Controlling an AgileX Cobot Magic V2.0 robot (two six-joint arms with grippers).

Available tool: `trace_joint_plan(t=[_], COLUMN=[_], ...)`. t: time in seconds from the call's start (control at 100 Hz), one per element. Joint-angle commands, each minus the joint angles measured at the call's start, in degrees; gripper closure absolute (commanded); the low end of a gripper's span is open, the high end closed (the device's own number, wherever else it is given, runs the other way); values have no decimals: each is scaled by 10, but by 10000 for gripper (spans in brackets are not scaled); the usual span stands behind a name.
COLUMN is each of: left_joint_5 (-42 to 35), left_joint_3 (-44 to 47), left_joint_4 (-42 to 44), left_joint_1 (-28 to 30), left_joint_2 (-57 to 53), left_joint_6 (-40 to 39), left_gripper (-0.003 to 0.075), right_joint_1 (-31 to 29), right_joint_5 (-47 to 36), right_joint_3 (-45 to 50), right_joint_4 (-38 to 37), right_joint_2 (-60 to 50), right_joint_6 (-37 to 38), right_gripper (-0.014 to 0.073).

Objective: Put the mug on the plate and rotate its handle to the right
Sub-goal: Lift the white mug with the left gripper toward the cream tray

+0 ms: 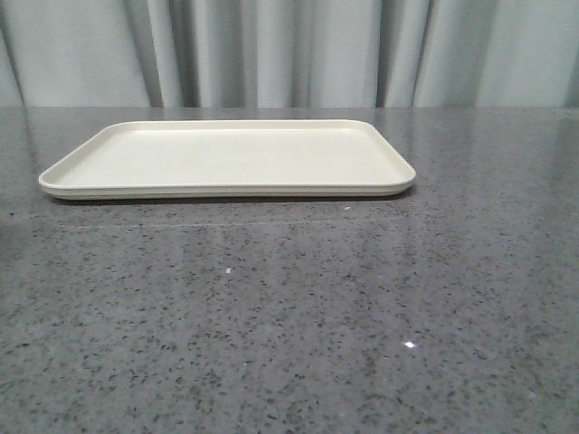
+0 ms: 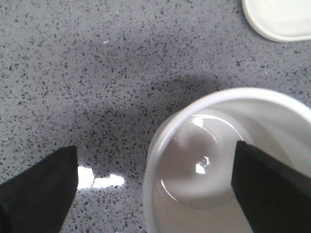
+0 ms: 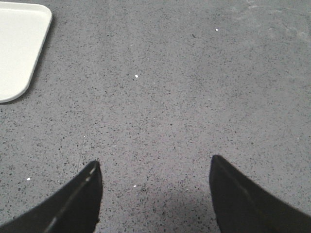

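The cream plate [image 1: 226,155] lies flat at the far middle of the table; its corners also show in the left wrist view [image 2: 282,19] and the right wrist view [image 3: 17,48]. The white mug [image 2: 209,194] shows only in the left wrist view, seen from above and upright on the table, apart from the plate. Its handle and face print are hidden. My left gripper [image 2: 155,145] is open and straddles the mug's rim, with one finger [image 2: 267,189] over the inside and the other [image 2: 39,189] outside. My right gripper [image 3: 154,160] is open and empty over bare table.
The table [image 1: 289,316] is grey speckled stone. A pale curtain [image 1: 289,50] hangs behind its far edge. Neither arm nor the mug shows in the front view.
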Motion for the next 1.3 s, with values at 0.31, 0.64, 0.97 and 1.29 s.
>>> trace_joint_plan(t=[0.31,0.64,0.97,1.29], left_joint_5=[-21,2,39,42], left_joint_3=[-13,-38,-176,-302], left_joint_4=[-3,-3,-36,-54], left_joint_1=[2,2,2,-70], left_joint_2=[-1,-1,3,115], left_joint_6=[-4,-2,2,0], left_gripper=[591,740,741,741], right_joint_1=[0,0,0,0], right_joint_5=[-34,-34,-34,-38], right_joint_3=[-19,-19,-19,-19], right_joint_4=[-4,-4,-4,-4], right_joint_2=[7,7,7,7], right_joint_6=[0,0,0,0], right_gripper=[116,116,116,116])
